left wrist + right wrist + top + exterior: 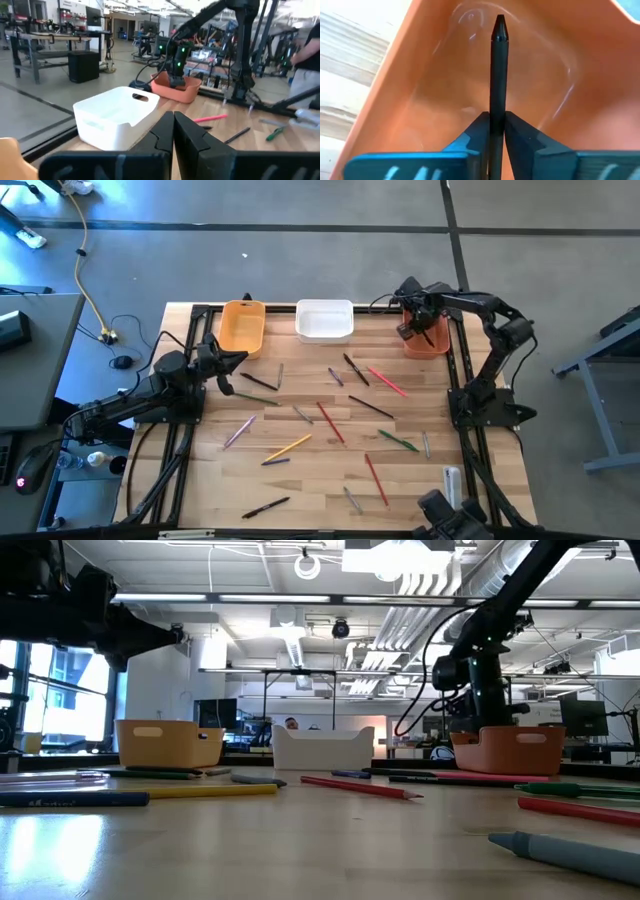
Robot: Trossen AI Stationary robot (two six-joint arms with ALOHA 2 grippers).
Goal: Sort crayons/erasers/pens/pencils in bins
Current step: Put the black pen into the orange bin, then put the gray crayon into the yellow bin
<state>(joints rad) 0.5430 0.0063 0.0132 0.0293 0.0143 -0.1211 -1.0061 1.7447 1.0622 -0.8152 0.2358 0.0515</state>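
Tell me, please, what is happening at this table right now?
The robot is sorting pens and pencils into three bins. The right gripper hangs over the red-orange bin at the table's far right, with a black pen between its fingers, pointing down into the bin. The left gripper waits shut near the yellow-orange bin. The white bin stands between them, and many pencils and pens lie scattered on the table.

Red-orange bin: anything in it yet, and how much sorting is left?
Barely started. The red-orange bin shows bare floor, and the white bin looks empty too. In hand: the right gripper holds a black pen between its fingers, tip pointing down into that bin, not yet dropped. The left gripper is shut, waiting near the yellow-orange bin. Left: the pens and pencils scattered across the table.
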